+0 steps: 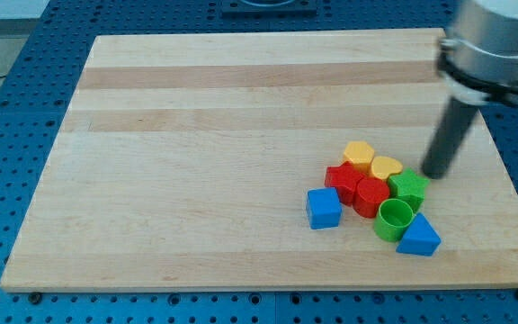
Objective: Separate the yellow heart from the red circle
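The yellow heart (387,167) lies in a tight cluster at the view's lower right. The red circle (370,196) sits just below it and touches it. My tip (436,175) is on the board right of the cluster, a short gap to the right of the yellow heart and just above right of the green star (408,189). The rod leans up towards the view's top right.
The cluster also holds a yellow hexagon (360,154), a second red block (343,181), a green ring (394,219), a blue triangle (419,237) and a blue cube (324,208). The wooden board (196,144) lies on a blue perforated table.
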{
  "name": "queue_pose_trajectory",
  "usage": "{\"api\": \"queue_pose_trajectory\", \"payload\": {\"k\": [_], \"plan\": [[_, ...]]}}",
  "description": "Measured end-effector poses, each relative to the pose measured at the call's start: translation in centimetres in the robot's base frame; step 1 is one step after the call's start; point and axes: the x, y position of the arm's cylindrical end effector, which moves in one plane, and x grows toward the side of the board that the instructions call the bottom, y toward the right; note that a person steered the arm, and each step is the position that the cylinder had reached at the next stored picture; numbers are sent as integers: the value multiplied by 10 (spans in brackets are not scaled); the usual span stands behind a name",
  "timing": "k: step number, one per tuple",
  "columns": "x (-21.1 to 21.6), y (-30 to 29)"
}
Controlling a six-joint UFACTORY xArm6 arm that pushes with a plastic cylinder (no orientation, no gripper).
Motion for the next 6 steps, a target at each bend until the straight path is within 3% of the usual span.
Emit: {"api": "queue_pose_trajectory", "payload": {"k": [1, 2, 4, 6], "plan": [[48, 19], [59, -20], [-5, -110], [-42, -158]]}}
